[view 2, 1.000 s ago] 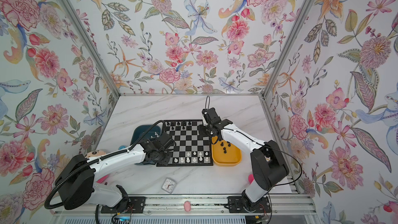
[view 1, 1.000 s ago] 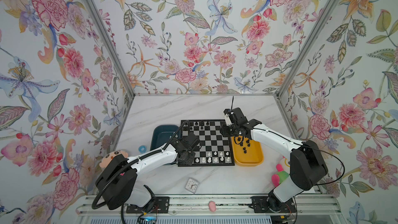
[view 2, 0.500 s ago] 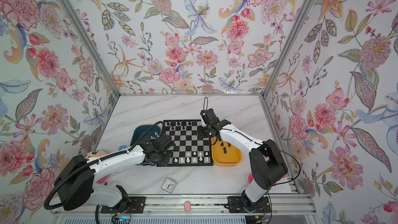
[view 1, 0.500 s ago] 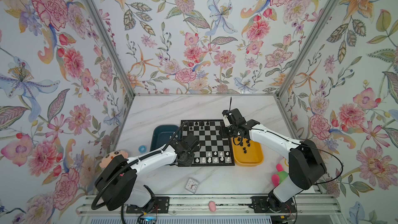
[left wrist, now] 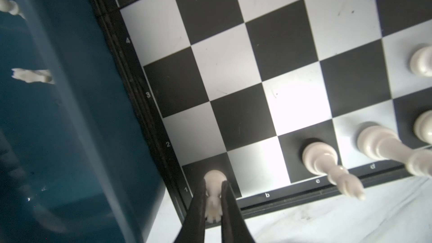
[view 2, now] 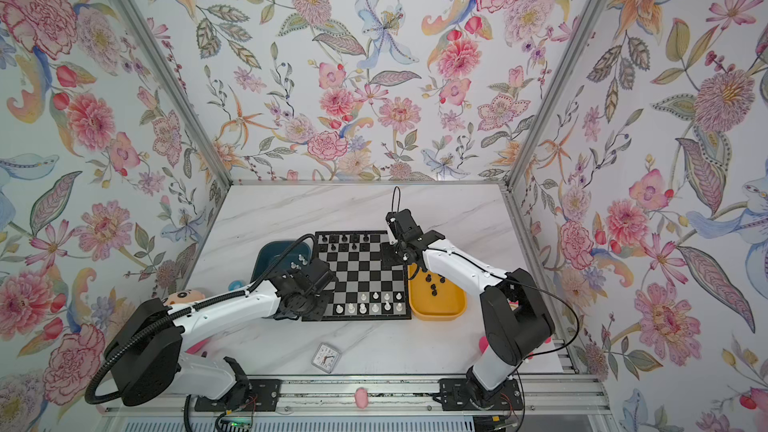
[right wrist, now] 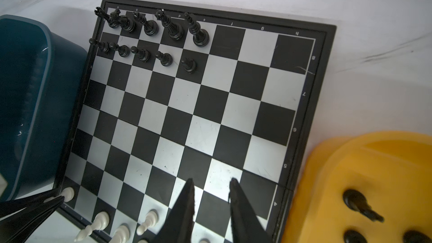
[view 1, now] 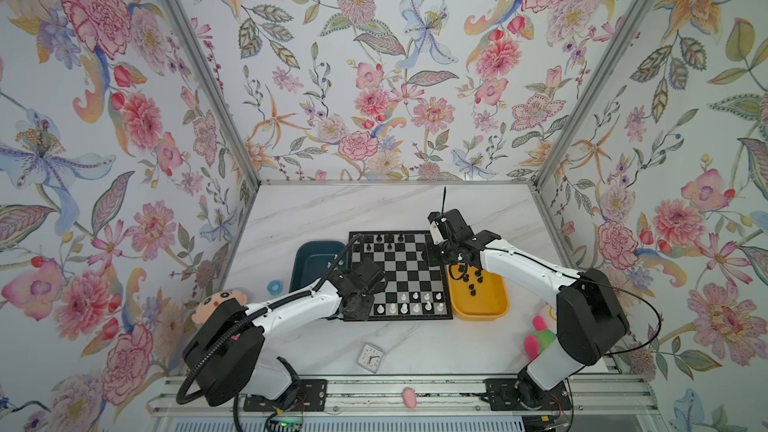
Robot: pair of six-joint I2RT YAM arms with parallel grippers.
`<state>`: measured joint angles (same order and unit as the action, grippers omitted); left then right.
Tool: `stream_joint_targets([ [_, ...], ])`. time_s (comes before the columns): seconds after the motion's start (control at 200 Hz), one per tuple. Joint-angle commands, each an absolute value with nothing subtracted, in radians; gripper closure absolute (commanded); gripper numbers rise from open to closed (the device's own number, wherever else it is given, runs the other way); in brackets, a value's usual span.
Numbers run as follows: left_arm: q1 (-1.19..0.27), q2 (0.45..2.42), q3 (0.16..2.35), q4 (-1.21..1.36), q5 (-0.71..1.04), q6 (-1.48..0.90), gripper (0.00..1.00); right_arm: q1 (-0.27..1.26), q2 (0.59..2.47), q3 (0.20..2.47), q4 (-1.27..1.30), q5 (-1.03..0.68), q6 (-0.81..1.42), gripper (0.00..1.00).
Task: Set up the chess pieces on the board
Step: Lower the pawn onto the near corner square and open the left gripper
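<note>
left end effector [left wrist: 214, 198] stays pinched on the white rook [left wrist: 213, 182] at the board [left wrist: 297, 104] corner, seemingly unmoved.

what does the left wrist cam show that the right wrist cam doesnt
Only the left wrist view: loose white pieces lying inside the teal tray. Only the right wrist view: the black pieces in two rows, the yellow tray and the open, empty right gripper. Both: the board, that teal tray, and the left gripper shut on a white rook at the corner square.
</note>
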<state>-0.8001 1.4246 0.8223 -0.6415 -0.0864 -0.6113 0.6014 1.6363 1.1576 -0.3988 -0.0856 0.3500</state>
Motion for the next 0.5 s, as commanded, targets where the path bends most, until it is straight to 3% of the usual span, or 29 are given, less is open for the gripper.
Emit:
stream_joint_targets([
  [0.0, -0.813, 1.430, 0.798, -0.631, -0.102, -0.624, 0.85, 0.610, 1.651, 1.181, -0.411, -0.067, 0.366, 0.72],
  [0.49, -0.813, 1.418, 0.804, -0.642, -0.107, -0.627, 0.74, 0.614, 1.651, 1.179, -0.411, -0.066, 0.365, 0.72],
])
